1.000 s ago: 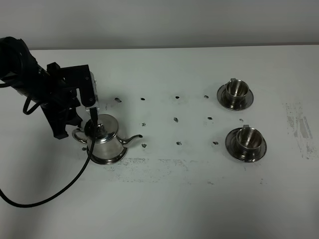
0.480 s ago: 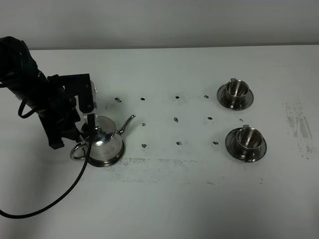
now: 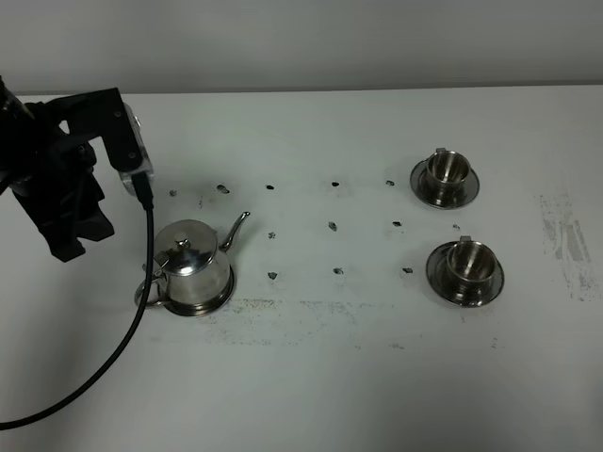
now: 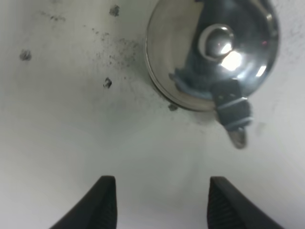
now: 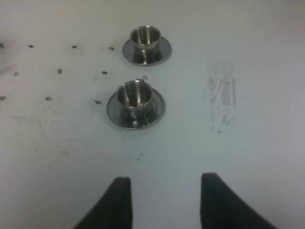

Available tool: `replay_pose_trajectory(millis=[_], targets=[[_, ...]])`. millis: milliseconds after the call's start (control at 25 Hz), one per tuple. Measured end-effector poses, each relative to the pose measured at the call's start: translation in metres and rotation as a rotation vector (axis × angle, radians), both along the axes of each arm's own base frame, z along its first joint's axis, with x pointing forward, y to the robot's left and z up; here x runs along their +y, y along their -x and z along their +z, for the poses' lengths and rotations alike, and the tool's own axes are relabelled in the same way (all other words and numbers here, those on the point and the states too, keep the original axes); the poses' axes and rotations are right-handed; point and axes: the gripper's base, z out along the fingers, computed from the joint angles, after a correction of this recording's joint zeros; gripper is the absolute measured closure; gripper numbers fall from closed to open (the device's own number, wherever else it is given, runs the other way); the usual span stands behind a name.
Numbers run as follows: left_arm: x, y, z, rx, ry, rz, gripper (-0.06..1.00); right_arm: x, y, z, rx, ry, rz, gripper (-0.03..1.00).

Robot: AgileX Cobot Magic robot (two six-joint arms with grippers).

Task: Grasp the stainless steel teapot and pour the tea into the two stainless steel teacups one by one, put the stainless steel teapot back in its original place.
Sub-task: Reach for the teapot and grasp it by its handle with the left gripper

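The stainless steel teapot [image 3: 193,266] stands upright on the white table at the left, lid on, with its spout pointing back and to the right. In the left wrist view the teapot [image 4: 212,52] lies ahead of my left gripper [image 4: 162,205], which is open and empty. In the high view that left gripper [image 3: 73,240] sits back and to the left of the pot, apart from it. The two stainless steel teacups [image 3: 446,177] [image 3: 464,271] stand on saucers at the right. My right gripper [image 5: 167,205] is open, short of the near teacup [image 5: 136,102] and the far teacup [image 5: 145,44]. The tea is hidden.
A black cable [image 3: 122,348] hangs from the left arm and trails past the teapot towards the front left. Dark specks [image 3: 332,226] dot the table's middle. A scuffed grey patch [image 3: 563,243] lies right of the cups. The right arm is outside the high view.
The teapot went down onto the table with its spout swung from rightward to back-right. My left gripper let go of it and drew away up and to the left.
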Motion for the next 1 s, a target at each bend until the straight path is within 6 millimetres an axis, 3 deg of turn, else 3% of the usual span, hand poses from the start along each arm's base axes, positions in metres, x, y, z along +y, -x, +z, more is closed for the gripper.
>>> replay_pose_trajectory(millis=[200,360,480,680,1000], targets=[[-0.005,0.02,0.02,0.017,0.027,0.107,0.51,0.0,0.0,0.0,0.0,0.0,0.0,0.64],[-0.008,0.049,0.019,0.001,0.036,0.091,0.51,0.0,0.0,0.0,0.0,0.0,0.0,0.64],[-0.005,0.06,0.017,-0.022,0.056,0.157,0.51,0.0,0.0,0.0,0.0,0.0,0.0,0.64],[-0.001,0.06,0.008,0.035,0.083,0.347,0.51,0.0,0.0,0.0,0.0,0.0,0.0,0.64],[-0.005,0.04,-0.027,0.105,0.054,0.365,0.51,0.0,0.0,0.0,0.0,-0.001,0.0,0.64]])
